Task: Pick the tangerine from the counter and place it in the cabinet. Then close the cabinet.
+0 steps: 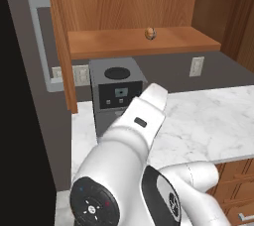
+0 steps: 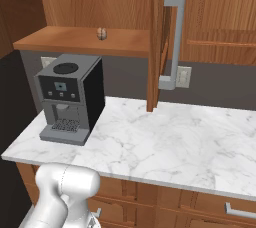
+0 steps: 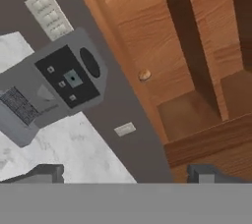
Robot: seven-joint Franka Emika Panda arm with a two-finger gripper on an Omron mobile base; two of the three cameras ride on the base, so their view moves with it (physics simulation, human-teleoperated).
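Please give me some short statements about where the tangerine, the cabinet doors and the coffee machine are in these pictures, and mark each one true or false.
1. The tangerine lies on the shelf of the cabinet. True.
2. The cabinet doors are closed. False: the door with the grey bar handle stands open, edge toward the camera.
3. The coffee machine stands on the counter below the cabinet shelf. True.
4. The gripper holds the tangerine. False: its fingertips are apart with nothing between them, and the fruit is on the shelf.
5. The tangerine rests on top of the coffee machine. False: it is higher, on the shelf.
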